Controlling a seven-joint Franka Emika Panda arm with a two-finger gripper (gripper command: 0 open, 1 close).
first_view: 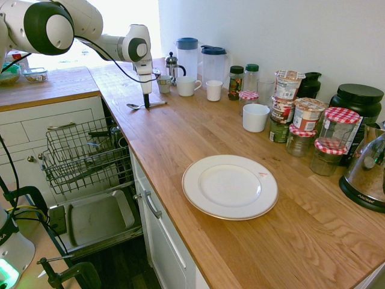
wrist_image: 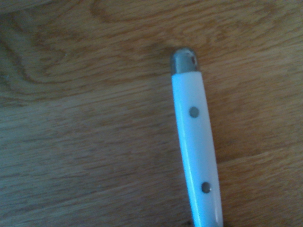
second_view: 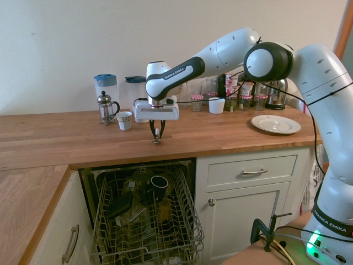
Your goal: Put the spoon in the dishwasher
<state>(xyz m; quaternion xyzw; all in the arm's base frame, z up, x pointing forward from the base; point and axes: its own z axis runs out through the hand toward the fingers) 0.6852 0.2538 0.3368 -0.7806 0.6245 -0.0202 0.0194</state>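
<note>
The spoon [first_view: 146,105] lies on the wooden counter near its front edge, above the dishwasher, bowl towards the edge. The wrist view shows its pale handle [wrist_image: 194,142] with two rivets and a metal end. My gripper [first_view: 145,102] points straight down onto the handle, and in the second exterior view the gripper [second_view: 157,136] has its fingers drawn together around the spoon [second_view: 156,141], which still rests on the wood. The dishwasher [first_view: 96,220] stands open below, door dropped, its wire rack [second_view: 146,221] pulled out and holding a dark mug and other dishes.
Behind the gripper stand a small cup [first_view: 163,83], a French press [first_view: 172,66], two jugs and white mugs [first_view: 186,86]. A white plate [first_view: 230,186], jars and a kettle fill the counter further along. White cupboard doors [second_view: 251,204] flank the dishwasher.
</note>
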